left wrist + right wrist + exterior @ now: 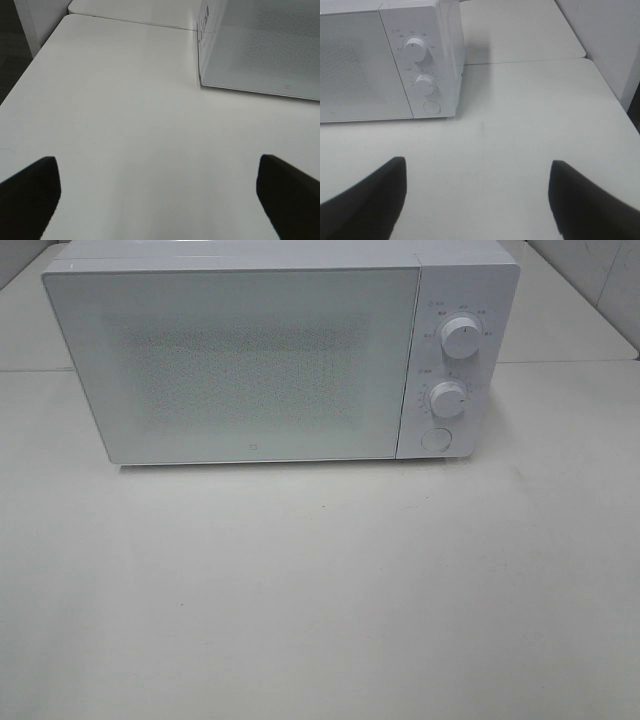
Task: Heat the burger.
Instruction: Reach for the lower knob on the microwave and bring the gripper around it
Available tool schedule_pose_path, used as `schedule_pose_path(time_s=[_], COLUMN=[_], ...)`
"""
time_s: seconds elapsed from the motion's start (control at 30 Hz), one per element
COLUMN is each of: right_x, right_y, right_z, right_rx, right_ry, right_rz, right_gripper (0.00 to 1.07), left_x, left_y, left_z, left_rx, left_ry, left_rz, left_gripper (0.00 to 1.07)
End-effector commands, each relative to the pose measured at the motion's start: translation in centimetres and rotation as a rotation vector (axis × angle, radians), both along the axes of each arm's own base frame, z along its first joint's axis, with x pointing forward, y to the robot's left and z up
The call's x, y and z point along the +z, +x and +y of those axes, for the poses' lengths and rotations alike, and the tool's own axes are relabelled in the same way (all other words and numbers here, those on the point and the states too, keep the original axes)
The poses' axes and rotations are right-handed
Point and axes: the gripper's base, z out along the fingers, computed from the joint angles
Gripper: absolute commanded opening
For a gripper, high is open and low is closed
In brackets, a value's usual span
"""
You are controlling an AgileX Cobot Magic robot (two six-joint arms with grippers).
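Observation:
The burger is out of view in all three views. A white microwave (250, 360) stands at the back of the table with its door shut; its two dials (459, 337) and round button (436, 439) are on the right side. Neither arm shows in the exterior high view. In the left wrist view my left gripper (159, 192) is open over bare table, near the microwave's (260, 50) left front corner. In the right wrist view my right gripper (477, 192) is open with nothing between its fingers, in front of the microwave's (385, 65) control panel.
The white table (320, 590) spreads in front of the microwave. A seam between table tops (530, 61) runs behind it. The table's left edge (30, 65) drops to a dark floor, and a wall (605, 35) stands past the right side.

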Motion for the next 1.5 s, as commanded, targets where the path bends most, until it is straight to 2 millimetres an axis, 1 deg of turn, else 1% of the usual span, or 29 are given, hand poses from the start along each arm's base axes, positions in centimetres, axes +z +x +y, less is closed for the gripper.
schedule_pose_path(time_s=[0.03,0.07,0.13,0.17,0.2,0.27,0.3,0.47,0.6,0.63,0.67,0.73,0.77,0.8,0.87,0.9,0.97,1.0,1.07,1.1,1.17,1.2,1.27,1.3,1.33,1.37,1.4,1.47,1.5], right_x=[1.1,1.1,1.3,1.3,1.2,1.2,0.9,0.9,1.0,1.0,0.8,0.7,0.4,0.4,0.1,0.1,0.0,0.0,-0.2,-0.2,-0.5,-0.5,-0.9,-0.9,-1.2,-1.2,-1.6,-1.7,-2.1], right_y=[1.3,1.3,2.3,2.3,2.8,3.1,3.7,4.3,5.3,5.3,5.9,6.3,6.8,6.8,7.7,7.7,8.7,8.7,9.7,9.7,10.7,10.7,11.8,11.8,12.5,12.5,13.2,13.5,14.3], right_z=[0.1,0.1,0.2,0.2,0.3,0.4,0.4,0.5,0.7,0.7,0.9,0.9,1.0,1.0,1.1,1.1,1.3,1.3,1.4,1.4,1.5,1.5,1.7,1.7,1.8,1.8,1.9,1.9,2.0], right_rx=[-0.002,-0.002,0.006,0.006,0.010,0.012,0.016,0.020,0.026,0.026,0.033,0.035,0.040,0.040,0.045,0.045,0.050,0.050,0.054,0.054,0.059,0.059,0.062,0.062,0.065,0.065,0.067,0.068,0.071], right_ry=[-0.032,-0.032,-0.032,-0.032,-0.033,-0.033,-0.034,-0.035,-0.003,-0.003,-0.003,-0.003,-0.003,-0.003,-0.004,-0.004,-0.004,-0.004,-0.005,-0.005,-0.006,-0.006,-0.007,-0.007,-0.008,-0.008,-0.009,-0.009,-0.009], right_rz=[-0.070,-0.070,-0.115,-0.115,-0.127,-0.131,-0.133,-0.153,-0.204,-0.204,-0.225,-0.231,-0.234,-0.234,-0.228,-0.228,-0.218,-0.218,-0.199,-0.199,-0.184,-0.184,-0.155,-0.155,-0.133,-0.133,-0.115,-0.107,-0.091], right_gripper=[0.75,0.75,0.75,0.75,0.75,0.75,0.75,0.75,0.75,0.75,0.75,0.75,0.75,0.75,0.75,0.75,0.75,0.75,0.75,0.75,0.75,0.75,0.75,0.75,0.75,0.75,0.75,0.75,0.75], left_x=[0.0,0.0,0.0,0.0,0.0,0.0,0.0,0.0,0.0,0.0,0.0,0.0,0.0,0.0,0.0,0.0,0.0,0.0,0.0,0.0,0.0,0.0,0.0,0.0,0.0,0.0,0.0,0.0,0.0], left_y=[-0.3,-0.3,-0.3,-0.3,-0.3,-0.3,-0.3,-0.3,-0.3,-0.3,-0.3,-0.3,-0.3,-0.3,-0.3,-0.3,-0.3,-0.3,-0.3,-0.3,-0.3,-0.3,-0.3,-0.3,-0.3,-0.3,-0.3,-0.3,-0.3], left_z=[0.0,0.0,0.0,0.0,0.0,0.0,0.0,0.0,0.0,0.0,0.0,0.0,0.0,0.0,0.0,0.0,0.0,0.0,0.0,0.0,0.0,0.0,0.0,0.0,0.0,0.0,0.0,0.0,0.0], left_rx=[0.006,0.006,0.006,0.006,0.006,0.006,0.006,0.006,0.006,0.006,0.006,0.006,0.006,0.006,0.006,0.006,0.006,0.006,0.006,0.006,0.006,0.006,0.006,0.006,0.006,0.006,0.006,0.006,0.006], left_ry=[-0.005,-0.005,-0.005,-0.005,-0.005,-0.005,-0.005,-0.005,-0.005,-0.005,-0.005,-0.005,-0.005,-0.005,-0.005,-0.005,-0.005,-0.005,-0.005,-0.005,-0.005,-0.005,-0.005,-0.005,-0.005,-0.005,-0.005,-0.005,-0.005], left_rz=[-0.018,-0.018,-0.019,-0.019,-0.019,-0.019,-0.019,-0.019,-0.019,-0.019,-0.019,-0.019,-0.019,-0.019,-0.019,-0.019,-0.019,-0.019,-0.019,-0.019,-0.019,-0.019,-0.019,-0.019,-0.019,-0.019,-0.019,-0.019,-0.019], left_gripper=[1.00,1.00,1.00,1.00,1.00,1.00,1.00,1.00,1.00,1.00,1.00,1.00,1.00,1.00,1.00,1.00,1.00,1.00,1.00,1.00,1.00,1.00,1.00,1.00,1.00,1.00,1.00,1.00,1.00])
